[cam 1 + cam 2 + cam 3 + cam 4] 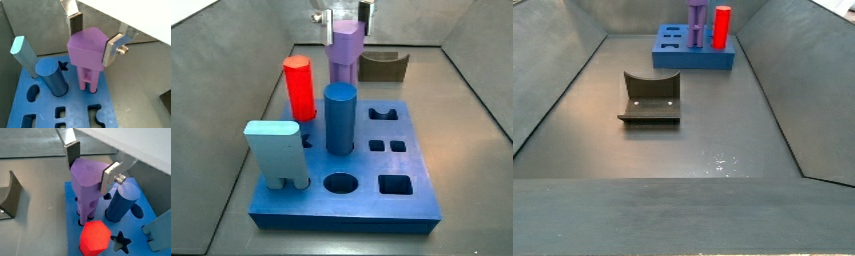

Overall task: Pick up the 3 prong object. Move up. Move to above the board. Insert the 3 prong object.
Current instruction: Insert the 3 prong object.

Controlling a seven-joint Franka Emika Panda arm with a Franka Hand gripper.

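Note:
The 3 prong object [85, 47] is a tall purple peg standing upright at the board's far end, its thin legs down in the board's holes. It also shows in a wrist view [87, 188] and in both side views [345, 55] [695, 20]. The gripper [93, 44] is around the peg's top, one silver finger on each side, and looks shut on it; it also shows in a wrist view [91, 172] and a side view [346, 20]. The board [40, 107] is a flat blue slab with cut holes, seen in both side views [418, 190] [673, 55].
On the board a red peg [298, 88], a dark-blue cylinder [339, 118] and a light-blue legged block [275, 150] stand close to the purple peg. The fixture [651, 98] stands on the grey floor beyond the board. Sloped grey walls enclose the floor.

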